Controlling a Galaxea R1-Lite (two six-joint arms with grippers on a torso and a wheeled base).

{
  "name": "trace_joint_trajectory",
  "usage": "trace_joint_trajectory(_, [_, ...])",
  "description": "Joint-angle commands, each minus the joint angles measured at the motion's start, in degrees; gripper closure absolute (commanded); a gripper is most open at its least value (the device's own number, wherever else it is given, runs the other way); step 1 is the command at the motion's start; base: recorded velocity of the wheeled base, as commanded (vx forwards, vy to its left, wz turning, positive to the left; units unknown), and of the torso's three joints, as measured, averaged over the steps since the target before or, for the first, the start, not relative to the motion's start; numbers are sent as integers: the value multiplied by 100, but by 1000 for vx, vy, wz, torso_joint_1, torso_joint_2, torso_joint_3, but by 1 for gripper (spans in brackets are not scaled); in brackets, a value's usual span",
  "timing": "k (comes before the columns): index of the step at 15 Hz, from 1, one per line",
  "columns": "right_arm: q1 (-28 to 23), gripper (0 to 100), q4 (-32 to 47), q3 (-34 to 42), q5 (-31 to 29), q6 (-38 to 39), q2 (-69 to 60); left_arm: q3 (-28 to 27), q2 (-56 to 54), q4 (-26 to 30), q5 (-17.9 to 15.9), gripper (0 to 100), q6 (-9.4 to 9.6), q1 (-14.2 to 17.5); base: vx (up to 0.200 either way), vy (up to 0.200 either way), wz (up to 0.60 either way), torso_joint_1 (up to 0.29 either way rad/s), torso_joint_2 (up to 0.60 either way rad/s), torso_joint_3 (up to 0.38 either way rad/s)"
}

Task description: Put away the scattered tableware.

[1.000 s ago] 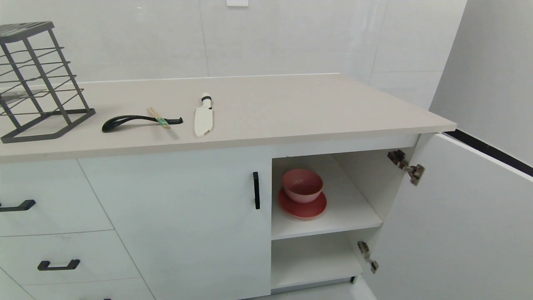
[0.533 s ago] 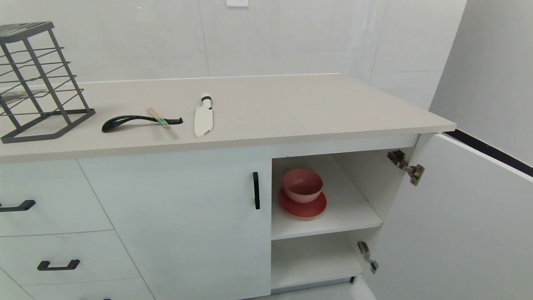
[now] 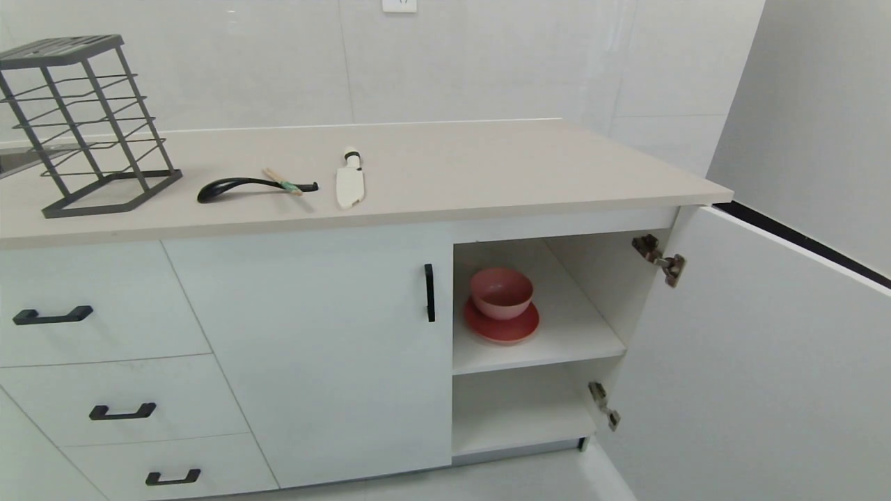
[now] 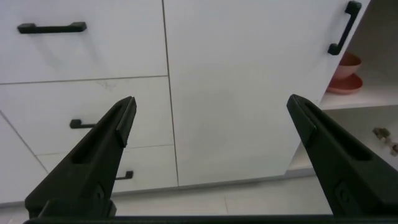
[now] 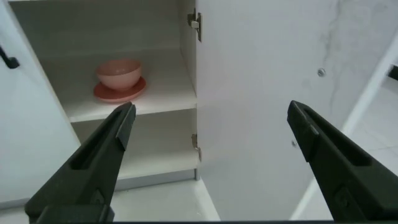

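Note:
On the beige countertop lie a black ladle, a pair of chopsticks crossing its handle, and a cream knife. A pink bowl sits on a red plate on the upper shelf of the open cabinet, also seen as bowl and plate. My left gripper is open, facing the shut white cabinet door. My right gripper is open, facing the open cabinet and the inside of its door.
A dark wire rack stands on the counter's left. Drawers with black handles fill the left front. The cabinet door stands swung out to the right, with hinges showing. The lower shelf is bare.
The head view has pulled back and shifted, so the counter and cabinet sit a little higher and farther off. The tableware itself has not moved.

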Motion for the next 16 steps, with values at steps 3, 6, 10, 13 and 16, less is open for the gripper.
trace_joint_trajectory(3, [0,0,1,1,0,-2,16,0,2,-2,4,0,-9,1,-133,-133,0,1,2,2])
trace_joint_trajectory(6, [0,0,1,1,0,-2,16,0,2,-2,4,0,0,1,0,-200,0,-2,1,5])
trace_joint_trajectory(10, [0,0,1,1,0,-2,16,0,2,-2,4,0,-9,1,0,-200,0,4,4,0])
trace_joint_trajectory(13, [0,0,1,1,0,-2,16,0,2,-2,4,0,-18,1,-200,0,0,2,2,6])
trace_joint_trajectory(16, [0,0,1,1,0,-2,16,0,2,-2,4,0,-9,1,-200,-133,0,7,4,1])
